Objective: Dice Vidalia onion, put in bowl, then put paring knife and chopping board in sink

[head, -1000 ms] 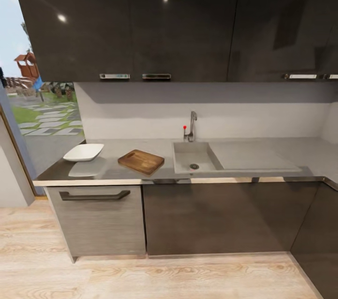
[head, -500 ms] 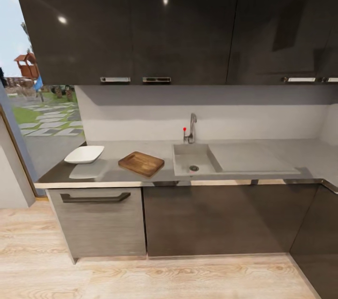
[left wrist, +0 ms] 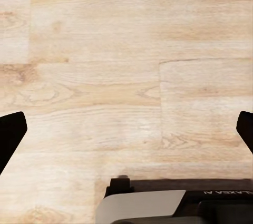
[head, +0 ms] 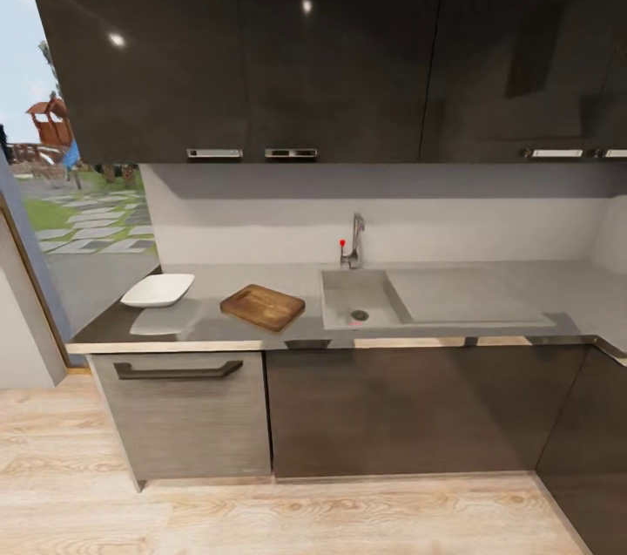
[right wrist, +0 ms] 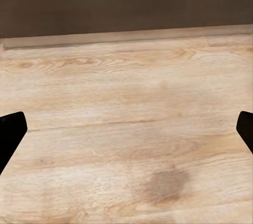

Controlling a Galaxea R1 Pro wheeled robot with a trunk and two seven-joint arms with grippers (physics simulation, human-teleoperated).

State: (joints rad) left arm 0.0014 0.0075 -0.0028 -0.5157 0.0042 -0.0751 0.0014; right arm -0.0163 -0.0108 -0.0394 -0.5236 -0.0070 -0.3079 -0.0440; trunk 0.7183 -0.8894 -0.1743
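The grey countertop (head: 218, 330) runs across the head view. On its left part sits the white square bowl (head: 158, 290), and the brown chopping board (head: 262, 307) lies to its right. Right of the board is the sink (head: 344, 287), with a round drain (head: 360, 314), a flat drainboard (head: 461, 295) and a chrome tap (head: 353, 240). The Vidalia onion and the paring knife are out of view. My left gripper (left wrist: 126, 134) hangs open over the wooden floor with nothing between its dark fingers (left wrist: 10, 135). My right gripper (right wrist: 126, 134) is also open above the floor, near the cabinet base.
Dark glossy wall cabinets (head: 261, 41) hang above the counter. Below it are dark cabinet doors (head: 392, 407) and a grey drawer front with a handle (head: 178, 370). A glass opening to a garden (head: 70, 206) is at the left. Light wood floor (head: 261, 516) lies before the counter.
The whole head view has shifted slightly, with counter and cabinets sitting a little lower in the picture. The bowl, board and sink keep their places on the counter.
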